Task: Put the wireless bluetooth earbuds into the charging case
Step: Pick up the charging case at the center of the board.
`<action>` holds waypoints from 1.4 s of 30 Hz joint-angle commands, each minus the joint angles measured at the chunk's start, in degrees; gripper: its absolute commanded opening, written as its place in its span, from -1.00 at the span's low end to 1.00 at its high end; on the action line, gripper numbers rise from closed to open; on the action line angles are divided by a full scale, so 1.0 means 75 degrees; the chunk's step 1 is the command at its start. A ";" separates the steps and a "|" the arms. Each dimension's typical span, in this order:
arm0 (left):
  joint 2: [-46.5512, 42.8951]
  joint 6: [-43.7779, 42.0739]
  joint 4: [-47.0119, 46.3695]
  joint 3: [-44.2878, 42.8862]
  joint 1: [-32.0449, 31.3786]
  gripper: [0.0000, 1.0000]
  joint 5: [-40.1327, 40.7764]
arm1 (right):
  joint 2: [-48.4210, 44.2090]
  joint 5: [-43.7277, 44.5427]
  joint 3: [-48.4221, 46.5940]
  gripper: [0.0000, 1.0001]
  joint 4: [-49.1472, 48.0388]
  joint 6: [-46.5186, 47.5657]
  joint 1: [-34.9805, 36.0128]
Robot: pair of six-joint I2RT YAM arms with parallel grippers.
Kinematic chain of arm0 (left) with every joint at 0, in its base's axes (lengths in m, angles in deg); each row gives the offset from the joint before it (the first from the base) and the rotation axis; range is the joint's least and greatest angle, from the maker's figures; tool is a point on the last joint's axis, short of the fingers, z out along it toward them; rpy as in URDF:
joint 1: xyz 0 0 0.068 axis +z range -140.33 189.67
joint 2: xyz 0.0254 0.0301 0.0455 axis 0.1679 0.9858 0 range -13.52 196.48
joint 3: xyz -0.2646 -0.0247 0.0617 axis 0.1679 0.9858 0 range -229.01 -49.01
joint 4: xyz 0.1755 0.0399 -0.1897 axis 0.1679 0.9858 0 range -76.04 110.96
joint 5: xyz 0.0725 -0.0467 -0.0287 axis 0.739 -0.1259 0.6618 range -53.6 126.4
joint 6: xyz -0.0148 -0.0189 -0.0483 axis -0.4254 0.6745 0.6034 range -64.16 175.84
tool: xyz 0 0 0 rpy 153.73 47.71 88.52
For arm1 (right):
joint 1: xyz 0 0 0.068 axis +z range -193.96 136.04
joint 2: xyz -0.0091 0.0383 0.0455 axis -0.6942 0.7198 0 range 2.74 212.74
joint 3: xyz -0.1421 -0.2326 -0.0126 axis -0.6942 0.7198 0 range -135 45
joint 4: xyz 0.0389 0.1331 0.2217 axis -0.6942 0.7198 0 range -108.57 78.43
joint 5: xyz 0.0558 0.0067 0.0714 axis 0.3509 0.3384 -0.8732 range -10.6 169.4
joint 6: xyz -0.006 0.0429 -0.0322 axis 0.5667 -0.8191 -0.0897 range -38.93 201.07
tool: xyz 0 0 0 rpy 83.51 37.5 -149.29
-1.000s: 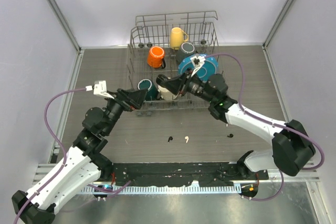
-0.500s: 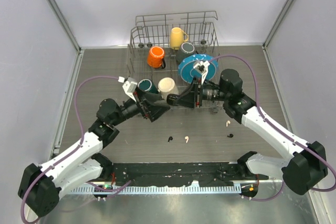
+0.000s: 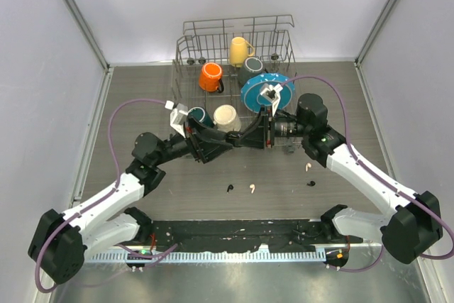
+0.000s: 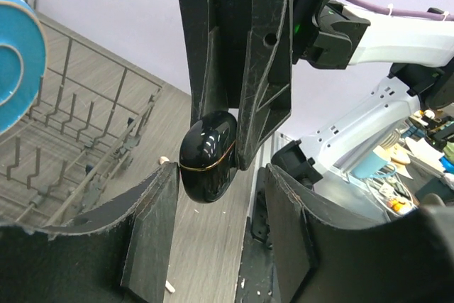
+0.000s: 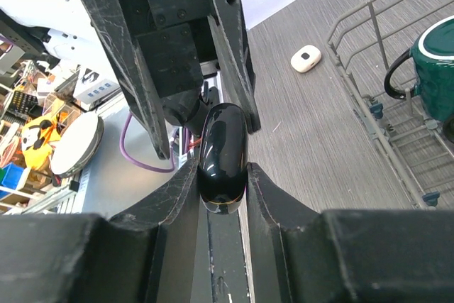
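My right gripper [image 5: 221, 168] is shut on a glossy black charging case [image 5: 222, 148], closed, with a thin gold seam, and holds it in the air in front of the rack. My left gripper [image 4: 221, 172] faces it, its jaws standing apart on either side of the case's free end [image 4: 208, 155]. In the top view the two grippers meet, left gripper [image 3: 218, 141] against right gripper [image 3: 240, 138]. On the table lie the earbuds: a black earbud [image 3: 229, 189], a white earbud [image 3: 252, 189], another white earbud [image 3: 308, 166] and another black earbud [image 3: 311, 184].
A wire dish rack [image 3: 186, 42] stands at the back with an orange mug [image 3: 211, 76], a yellow mug [image 3: 240, 50], a teal mug [image 3: 196, 116], a cream mug [image 3: 225, 116] and a blue plate [image 3: 257, 89]. A small white oval object [image 5: 306, 58] lies on the table beside the rack.
The left arm swung right to meet the right gripper and its jaws narrowed around the case. The right gripper drew back from the rack, still holding the case.
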 commanded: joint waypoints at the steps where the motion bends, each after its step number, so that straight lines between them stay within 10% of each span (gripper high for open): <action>1: 0.0213 0.0208 -0.0652 -0.0312 -0.0014 0.11 -0.0475 | -0.0140 -0.0128 0.0004 -0.99 -0.0625 -0.0249 -0.0059; 20: 0.0787 0.0922 -0.1918 -0.0242 -0.0014 -0.22 -0.0194 | 0.0071 -0.0292 0.0168 -0.99 -0.1001 -0.0461 -0.0083; 32: 0.0905 0.1075 -0.2164 -0.0242 -0.0014 -1.00 0.0017 | 0.0212 -0.0188 0.0168 -0.95 -0.0954 -0.0473 -0.0083; 38: 0.0963 0.1052 -0.1989 -0.0277 -0.0014 -1.00 0.0111 | 0.0142 0.0550 0.0063 0.24 -0.0486 -0.0262 -0.0118; 42: 0.0917 0.0865 -0.1650 -0.0277 -0.0014 -1.00 0.0251 | -0.0198 0.1300 0.0121 0.48 -0.0450 -0.0320 -0.0200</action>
